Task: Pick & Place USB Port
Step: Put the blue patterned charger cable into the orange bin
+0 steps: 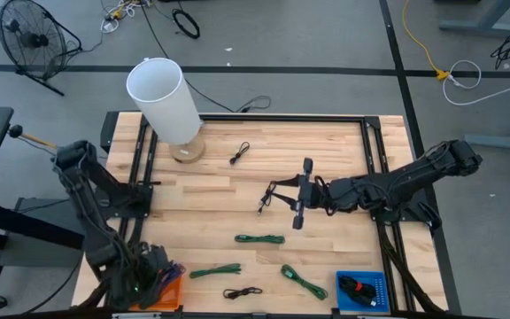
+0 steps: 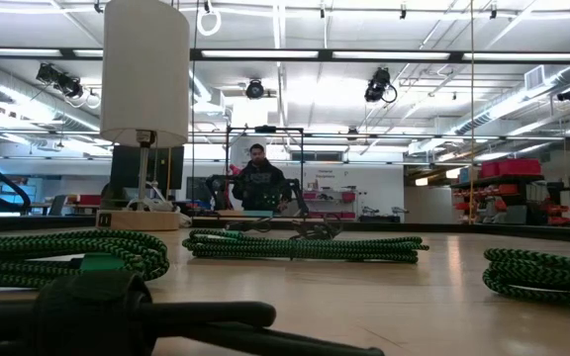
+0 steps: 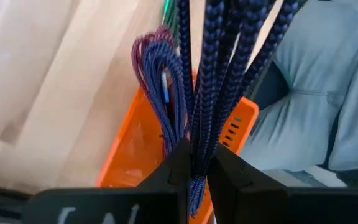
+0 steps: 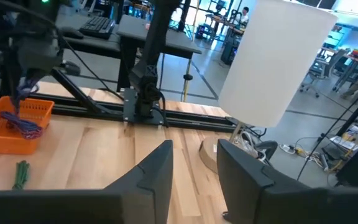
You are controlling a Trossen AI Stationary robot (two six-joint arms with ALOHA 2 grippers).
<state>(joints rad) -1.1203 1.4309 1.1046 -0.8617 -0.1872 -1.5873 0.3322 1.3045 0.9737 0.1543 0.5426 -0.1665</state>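
My left gripper is at the table's near left corner, over the orange bin, and is shut on a bundle of blue-purple braided cable. In the high view that gripper sits over the orange bin. My right gripper reaches level over the table's middle, fingers apart; in its wrist view nothing lies between them. A thin black cable lies just left of it; I cannot tell whether they touch. My left gripper pinches several strands of the blue-purple cable between its two fingers. The strands run on past the fingertips. One loop with a blue plug hangs over the orange bin.
A white lamp stands at the far left. Green cable bundles and black cables lie on the wood. A blue bin sits near right. A person stands beyond the table.
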